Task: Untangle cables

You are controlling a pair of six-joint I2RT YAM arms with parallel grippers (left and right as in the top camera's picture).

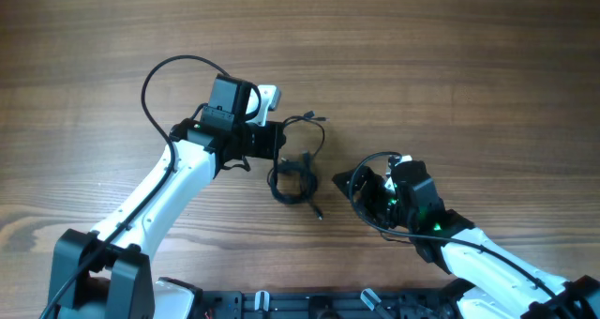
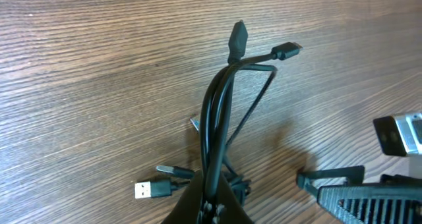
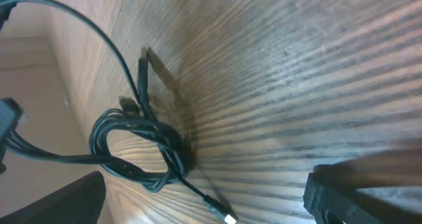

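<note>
On the wooden table [image 1: 450, 56]: cables [image 1: 292, 180], black, thin, one tangled coil. Just left of the cables: my left gripper [image 1: 270, 143], pressed together, pinching several strands. Just right: my right gripper [image 1: 354, 183], spread wide, empty.

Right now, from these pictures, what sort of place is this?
Most likely a robot test bench in a lab or workshop. Signs: a wooden table, a left arm and a right arm based at its near edge, and thin black cables tangled between them.

wooden table [image 1: 469, 56], brown, horizontal grain streaks
</note>
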